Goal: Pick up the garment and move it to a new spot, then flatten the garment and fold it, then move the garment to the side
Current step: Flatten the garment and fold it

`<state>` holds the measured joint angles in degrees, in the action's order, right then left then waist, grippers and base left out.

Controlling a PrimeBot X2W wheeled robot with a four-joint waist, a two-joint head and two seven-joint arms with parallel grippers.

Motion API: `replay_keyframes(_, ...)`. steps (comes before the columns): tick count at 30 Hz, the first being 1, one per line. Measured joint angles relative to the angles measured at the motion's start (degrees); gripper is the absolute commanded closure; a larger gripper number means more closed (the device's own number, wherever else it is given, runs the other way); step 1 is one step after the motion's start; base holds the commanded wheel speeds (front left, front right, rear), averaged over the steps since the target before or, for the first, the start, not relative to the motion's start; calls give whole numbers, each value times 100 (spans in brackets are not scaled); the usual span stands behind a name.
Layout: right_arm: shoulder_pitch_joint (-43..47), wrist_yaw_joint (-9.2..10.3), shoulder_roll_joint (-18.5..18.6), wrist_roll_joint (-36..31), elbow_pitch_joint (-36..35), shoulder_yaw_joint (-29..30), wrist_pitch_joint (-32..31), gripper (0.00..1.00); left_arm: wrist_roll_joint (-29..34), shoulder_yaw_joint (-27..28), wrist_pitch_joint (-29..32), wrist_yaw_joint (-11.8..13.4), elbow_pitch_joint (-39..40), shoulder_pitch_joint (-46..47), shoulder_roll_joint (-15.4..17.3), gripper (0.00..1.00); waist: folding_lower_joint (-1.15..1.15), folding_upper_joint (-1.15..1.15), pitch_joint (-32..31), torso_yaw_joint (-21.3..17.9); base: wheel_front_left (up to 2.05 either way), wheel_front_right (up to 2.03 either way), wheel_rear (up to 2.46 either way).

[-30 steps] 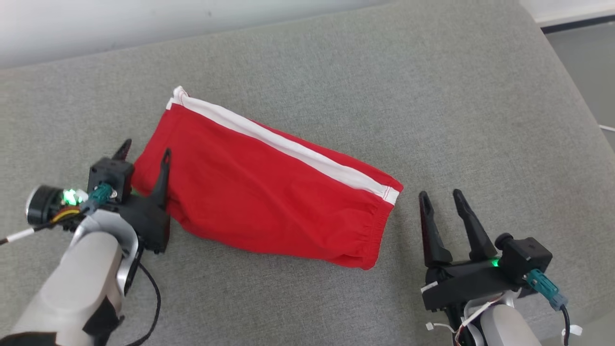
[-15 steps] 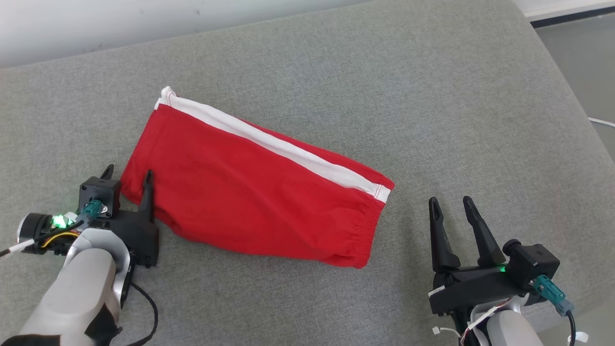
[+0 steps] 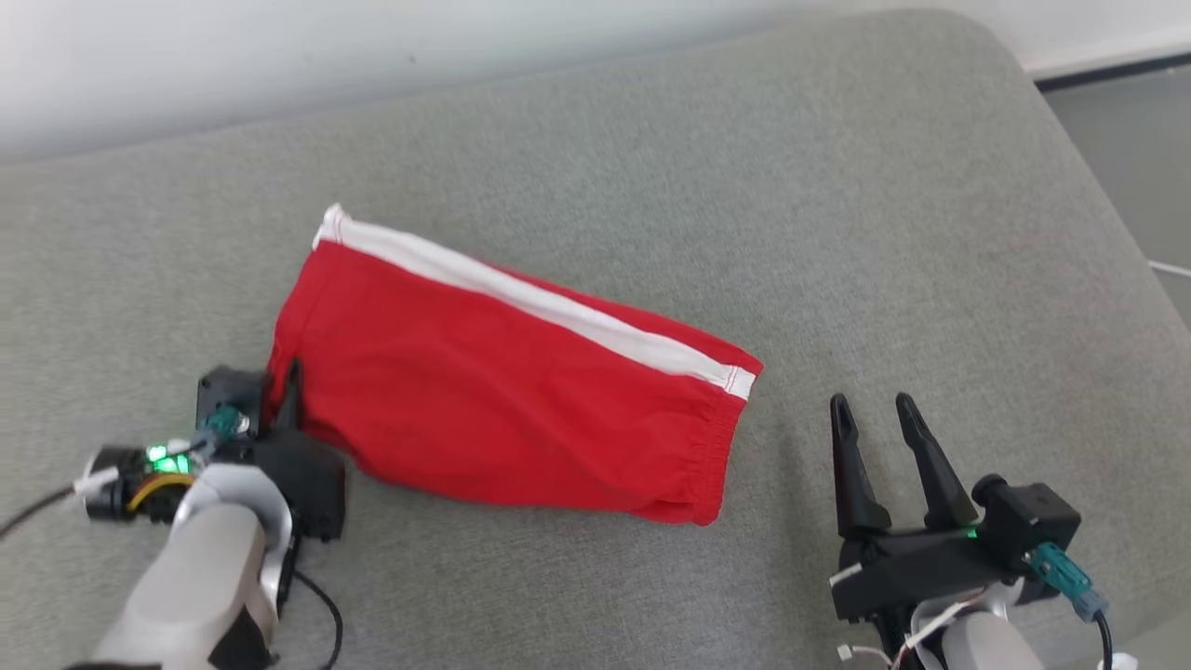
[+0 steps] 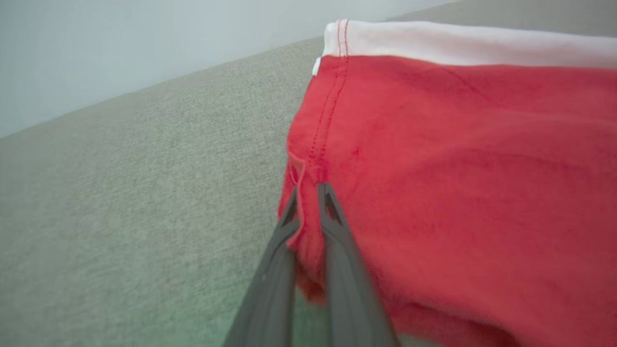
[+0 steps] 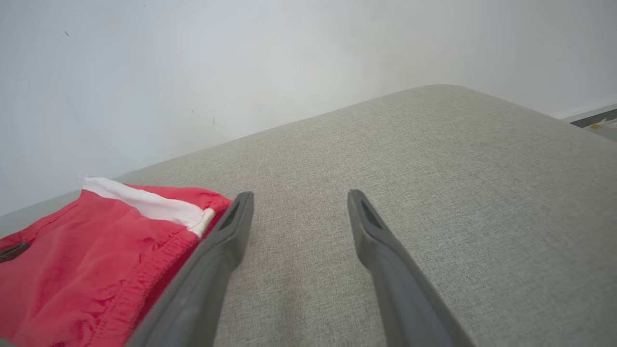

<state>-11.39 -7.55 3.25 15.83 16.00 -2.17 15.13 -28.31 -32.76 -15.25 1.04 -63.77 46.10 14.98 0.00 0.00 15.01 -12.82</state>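
Observation:
A red garment (image 3: 502, 409) with a white side stripe lies folded flat on the grey cushion (image 3: 837, 186), stripe on the far side, elastic waistband toward the right. My left gripper (image 3: 279, 377) is at its near-left corner, shut on a pinch of the red hem. The left wrist view shows that fold of garment (image 4: 458, 168) squeezed between the two fingers of the left gripper (image 4: 308, 190). My right gripper (image 3: 872, 402) stands open above the cushion, just right of the waistband, nothing between its fingers. In the right wrist view the garment (image 5: 87, 250) lies left of the open right gripper (image 5: 300, 194).
A pale wall (image 3: 279, 56) runs behind the cushion. The cushion's rounded right edge drops to a grey floor (image 3: 1135, 121). A black cable (image 3: 321, 614) hangs from my left wrist.
My left gripper has shut on the garment's near-left hem, bunching the cloth there. The head camera has shifted a little. The right gripper stays open.

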Motion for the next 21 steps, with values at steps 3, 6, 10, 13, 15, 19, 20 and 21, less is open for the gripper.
replay_keyframes(3,101,-1,-7,-1,42,35,0,0,-74,244,7,201,267,-300,-23,100,0,0,-144,66,0,0,0)
replay_keyframes(6,216,0,-11,-4,102,64,0,0,-107,477,21,346,608,-695,-69,100,0,0,-319,141,0,0,0)
replay_keyframes(10,354,-1,-19,-30,158,80,0,0,-76,711,21,430,1047,-1300,-110,100,-1,0,-576,253,0,0,0)
replay_keyframes(13,453,0,-21,-47,192,88,0,0,-40,957,21,489,1316,-1723,-119,100,-1,0,-771,337,0,0,0)
replay_keyframes(15,554,0,-23,-74,218,93,0,0,-2,1182,21,555,1528,-2128,-167,100,-1,0,-949,417,0,0,0)
replay_keyframes(19,673,0,-23,-90,260,83,0,0,105,1402,21,582,1745,-2562,-272,100,-1,-1,-1143,519,0,0,0)
replay_keyframes(20,691,0,-24,-102,275,74,0,0,129,1457,21,602,1791,-2648,-299,100,-1,0,-1181,544,0,0,0)
replay_keyframes(21,706,-1,-24,-119,283,67,0,0,147,1527,21,603,1835,-2735,-326,100,-1,0,-1215,567,0,0,0)
